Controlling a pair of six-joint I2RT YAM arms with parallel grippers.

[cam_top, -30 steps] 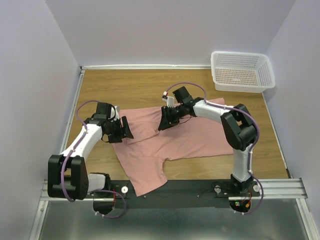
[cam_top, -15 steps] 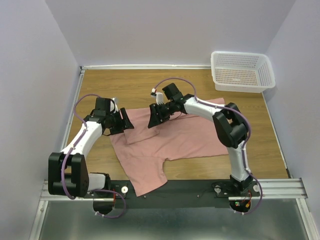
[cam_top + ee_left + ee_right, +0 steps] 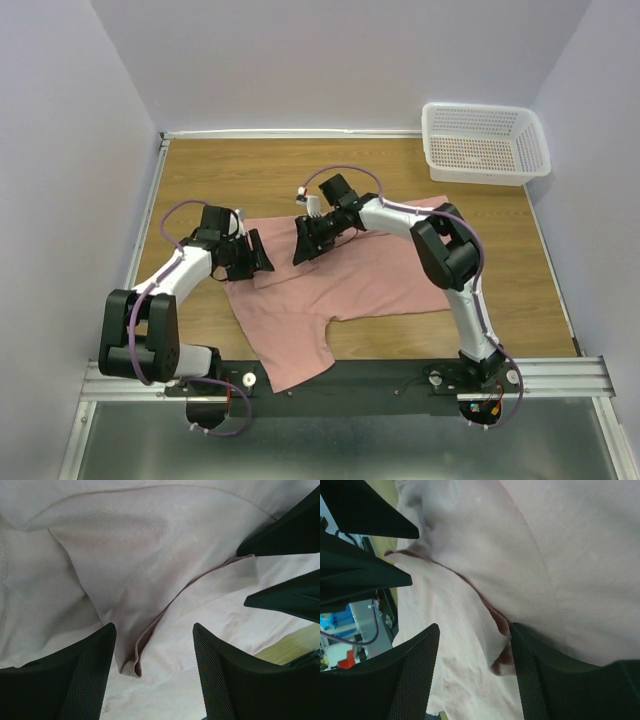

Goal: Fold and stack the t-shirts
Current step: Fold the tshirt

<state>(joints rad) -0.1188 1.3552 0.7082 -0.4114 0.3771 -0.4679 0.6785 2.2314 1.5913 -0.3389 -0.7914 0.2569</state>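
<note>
A dusty pink t-shirt [image 3: 380, 270] lies spread on the wooden table [image 3: 250, 180], one part hanging over the near edge. My left gripper [image 3: 259, 254] is open and low over the shirt's left back corner. My right gripper [image 3: 302, 245] is open and faces it from the right, close by. In the left wrist view the open gripper [image 3: 152, 630] straddles a raised fold edge [image 3: 136, 666] of the shirt [image 3: 125, 555]. In the right wrist view the gripper [image 3: 475, 630] is open, with a fold edge [image 3: 501, 656] of the shirt [image 3: 560, 555] against its right finger. No print shows.
A white mesh basket [image 3: 485, 143] stands at the back right corner. Walls close the table at the left, back and right. A black rail [image 3: 380, 375] with the arm bases runs along the near edge.
My right gripper has moved left across the shirt toward my left gripper. My left gripper has shifted slightly right. Both stay open and now face each other closely.
</note>
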